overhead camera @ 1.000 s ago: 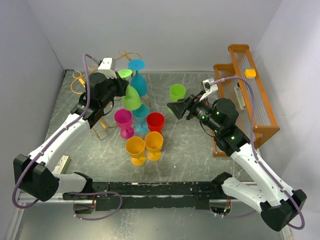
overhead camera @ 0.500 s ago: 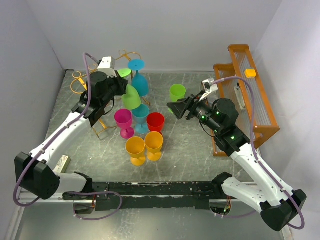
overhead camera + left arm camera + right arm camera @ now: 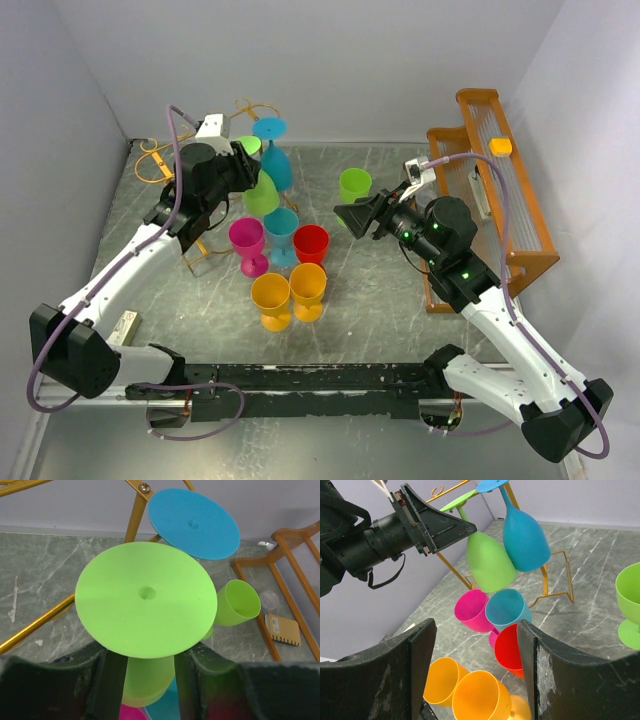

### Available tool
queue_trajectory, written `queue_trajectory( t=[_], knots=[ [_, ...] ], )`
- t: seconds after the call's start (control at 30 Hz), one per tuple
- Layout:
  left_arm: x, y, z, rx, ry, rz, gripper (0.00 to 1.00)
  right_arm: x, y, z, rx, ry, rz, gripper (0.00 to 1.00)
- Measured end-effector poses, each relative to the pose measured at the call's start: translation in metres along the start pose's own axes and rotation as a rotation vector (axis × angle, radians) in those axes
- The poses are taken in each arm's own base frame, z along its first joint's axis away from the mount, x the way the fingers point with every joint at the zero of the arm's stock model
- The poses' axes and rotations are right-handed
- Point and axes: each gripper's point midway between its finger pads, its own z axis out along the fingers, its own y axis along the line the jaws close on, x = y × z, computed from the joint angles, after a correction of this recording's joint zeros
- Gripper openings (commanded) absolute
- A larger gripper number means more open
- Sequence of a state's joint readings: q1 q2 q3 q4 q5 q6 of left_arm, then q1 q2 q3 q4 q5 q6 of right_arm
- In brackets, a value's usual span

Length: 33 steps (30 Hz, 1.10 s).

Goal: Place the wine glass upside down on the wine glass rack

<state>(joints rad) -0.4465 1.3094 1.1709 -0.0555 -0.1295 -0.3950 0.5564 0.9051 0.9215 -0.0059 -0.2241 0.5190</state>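
Observation:
My left gripper [image 3: 240, 170] is opening around the stem of a lime green wine glass [image 3: 262, 193] that is upside down, bowl hanging, foot up. In the left wrist view the green foot [image 3: 146, 607] fills the middle, with the bowl between my fingers [image 3: 112, 680]. The gold wire wine glass rack [image 3: 157, 162] stands at the back left; its rail [image 3: 35, 625] passes just under the green foot. A blue wine glass [image 3: 277, 165] hangs upside down on the rack right beside the green one. My right gripper [image 3: 345, 215] is open and empty, hovering mid-table.
Upright glasses stand in a cluster: pink [image 3: 247, 240], teal [image 3: 282, 228], red [image 3: 311, 243], two orange [image 3: 271, 298]. A green one [image 3: 354, 184] stands apart. A wooden slatted rack [image 3: 500, 190] lines the right edge. The walls are close behind.
My left gripper has begun to open around the stem of the green glass, beside the rack rail and the blue glass. The right arm has not moved.

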Motion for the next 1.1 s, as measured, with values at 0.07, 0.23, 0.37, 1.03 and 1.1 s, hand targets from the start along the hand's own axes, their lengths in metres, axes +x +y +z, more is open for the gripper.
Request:
queue_trajectory(
  t=[0.07,0.23,0.37,1.03,1.1],
  knots=[
    [0.000,0.000,-0.002,-0.001,0.004,-0.005,0.53,0.000,0.000,0.000,0.000,0.000,0.000,0.66],
    [0.000,0.000,-0.010,-0.004,0.017,-0.016,0.58,0.000,0.000,0.000,0.000,0.000,0.000,0.66],
    [-0.003,-0.001,-0.016,0.001,0.015,-0.030,0.62,0.000,0.000,0.000,0.000,0.000,0.001,0.66],
    [-0.024,-0.033,-0.085,0.180,0.021,-0.052,0.75,0.016,-0.014,0.006,0.050,0.054,0.021,0.65],
    [-0.028,-0.039,-0.100,0.225,0.017,-0.035,0.74,0.026,-0.023,0.009,0.089,0.089,0.029,0.63]
  ],
)
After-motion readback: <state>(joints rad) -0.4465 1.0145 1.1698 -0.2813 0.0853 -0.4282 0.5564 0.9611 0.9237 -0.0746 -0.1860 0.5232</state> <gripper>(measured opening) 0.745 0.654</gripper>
